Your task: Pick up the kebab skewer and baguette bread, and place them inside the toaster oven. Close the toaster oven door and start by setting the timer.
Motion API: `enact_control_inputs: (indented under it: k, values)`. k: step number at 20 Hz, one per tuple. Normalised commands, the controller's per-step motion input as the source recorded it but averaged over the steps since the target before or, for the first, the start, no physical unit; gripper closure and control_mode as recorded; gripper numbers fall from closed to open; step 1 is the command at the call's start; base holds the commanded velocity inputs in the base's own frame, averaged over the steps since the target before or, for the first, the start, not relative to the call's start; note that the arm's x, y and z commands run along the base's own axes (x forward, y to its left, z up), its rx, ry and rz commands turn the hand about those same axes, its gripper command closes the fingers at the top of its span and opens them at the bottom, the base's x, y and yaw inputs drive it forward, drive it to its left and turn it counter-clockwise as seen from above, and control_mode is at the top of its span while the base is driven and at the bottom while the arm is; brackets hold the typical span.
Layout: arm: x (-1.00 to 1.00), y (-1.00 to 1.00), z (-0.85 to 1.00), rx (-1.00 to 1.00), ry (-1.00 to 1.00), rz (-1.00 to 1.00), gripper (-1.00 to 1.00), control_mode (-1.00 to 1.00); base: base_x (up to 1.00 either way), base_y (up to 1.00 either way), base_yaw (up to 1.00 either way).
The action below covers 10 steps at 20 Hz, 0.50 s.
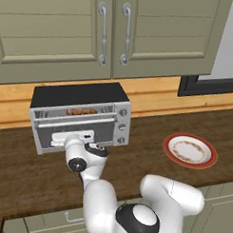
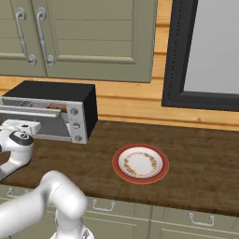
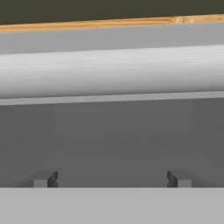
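The gripper (image 3: 111, 178) is seen spread wide and holding nothing, its two finger tips (image 3: 43, 178) standing far apart below the pale bar handle (image 3: 112, 72) of the toaster oven door (image 1: 77, 131). In the left base view the toaster oven (image 1: 80, 116) sits at about ten o'clock of the frame, and brown food (image 1: 82, 111) is seen through the gap at the top of the door, which appears raised most of the way but not fully seated; whether both the kebab skewer and the baguette bread are in there cannot be told at this size. The empty red-rimmed plate (image 1: 190, 150) lies at about three o'clock on the counter (image 1: 151, 138). It is judged that the door is being pushed shut, and that a slip could occur: if the open jaws ride over the rounded handle instead of pressing it, the door may drop back down, or the light oven may be shoved toward the wall. A door left ajar would also spoil the timer step. The knobs (image 1: 122, 125) and the gap above the door are given by the left base view; the hand view gives the nearness of the tips to the handle; the oven's black side (image 2: 91, 109) is given by the right base view.
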Motion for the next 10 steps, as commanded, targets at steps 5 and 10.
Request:
enact_control_inputs:
  k: [5, 10]
  values:
    - [0.41, 0.0, 0.02, 0.01, 0.0, 0.0, -1.0, -1.0, 0.0, 0.0, 0.0]
    - [0.17, 0.0, 0.0, 0.0, 0.01, 0.0, -1.0, -1.0, 0.0, 0.0, 0.0]
